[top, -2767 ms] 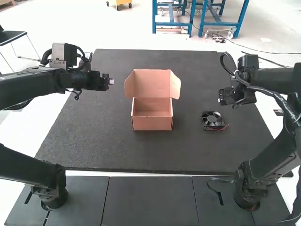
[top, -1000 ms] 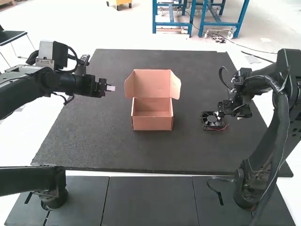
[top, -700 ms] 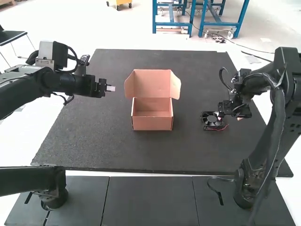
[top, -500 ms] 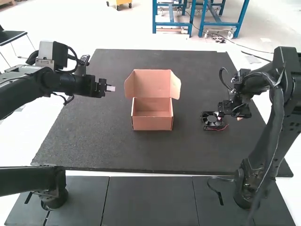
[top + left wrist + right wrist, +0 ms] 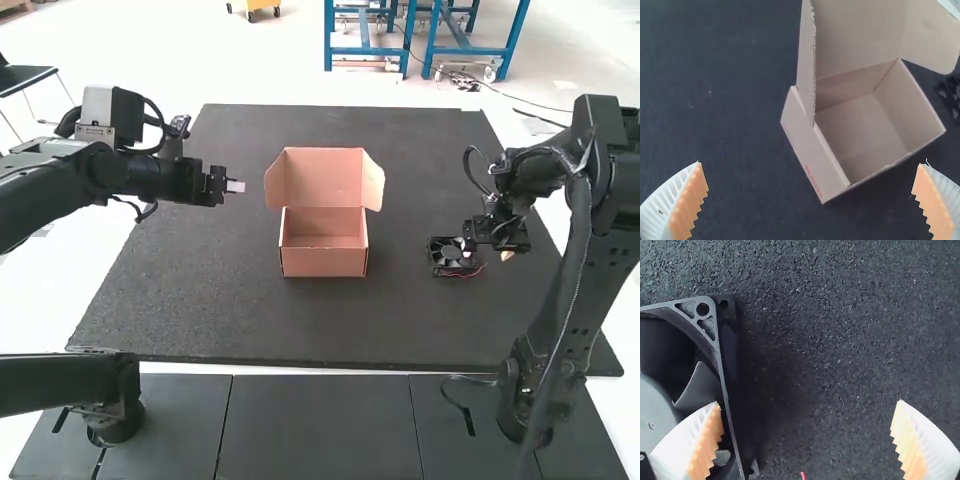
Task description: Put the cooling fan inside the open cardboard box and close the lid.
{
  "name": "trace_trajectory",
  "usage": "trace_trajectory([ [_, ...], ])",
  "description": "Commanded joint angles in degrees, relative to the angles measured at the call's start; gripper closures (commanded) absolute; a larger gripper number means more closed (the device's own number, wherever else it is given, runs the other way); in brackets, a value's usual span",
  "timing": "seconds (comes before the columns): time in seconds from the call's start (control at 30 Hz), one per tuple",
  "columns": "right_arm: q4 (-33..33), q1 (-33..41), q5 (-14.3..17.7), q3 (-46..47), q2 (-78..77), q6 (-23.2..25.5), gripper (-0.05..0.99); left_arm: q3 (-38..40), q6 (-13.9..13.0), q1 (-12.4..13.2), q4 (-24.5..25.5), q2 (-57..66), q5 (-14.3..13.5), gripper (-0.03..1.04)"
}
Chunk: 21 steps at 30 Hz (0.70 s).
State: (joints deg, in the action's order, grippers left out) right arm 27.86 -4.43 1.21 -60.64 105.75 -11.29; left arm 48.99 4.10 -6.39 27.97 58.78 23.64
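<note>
Straddling the right rim of the cooling fan (image 5: 450, 256), which lies flat on the surface (image 5: 200, 290) right of the open cardboard box (image 5: 322, 245), the right tool (image 5: 486, 247) has its fingers wide apart, one over the blades. Closing here could jam that finger among the blades or tip the frame. Left tool (image 5: 228, 186) spread, beside the lid (image 5: 325, 178); red print (image 5: 812, 180) on the box unreadable.

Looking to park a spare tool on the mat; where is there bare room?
The mat is bare along the whole near strip in front of the box, across the left side beneath the left fingers, and behind the lid. It is crowded on the right, where the right fingers, open, straddle the edge of the fan.
</note>
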Motion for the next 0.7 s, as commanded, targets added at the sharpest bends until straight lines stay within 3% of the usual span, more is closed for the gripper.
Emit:
trace_trajectory([
  [0.0,0.27,-0.50,-0.42,-1.23,2.00,1.18,0.26,3.30,-0.06,-0.46,-0.54,-1.30,0.71,0.04],
  [0.37,2.55,-0.32,-4.55,-3.08,3.76,2.06,0.56,3.92,-0.06,-0.46,-0.63,-1.39,0.71,0.04],
  [0.57,2.47,-0.23,-6.84,-3.34,3.76,2.24,0.94,3.92,-0.06,-0.46,-0.72,-1.30,0.71,0.04],
  [0.67,2.55,-0.14,-7.45,-3.43,3.76,2.24,0.95,3.83,-0.06,-0.46,-0.72,-1.30,0.71,0.04],
])
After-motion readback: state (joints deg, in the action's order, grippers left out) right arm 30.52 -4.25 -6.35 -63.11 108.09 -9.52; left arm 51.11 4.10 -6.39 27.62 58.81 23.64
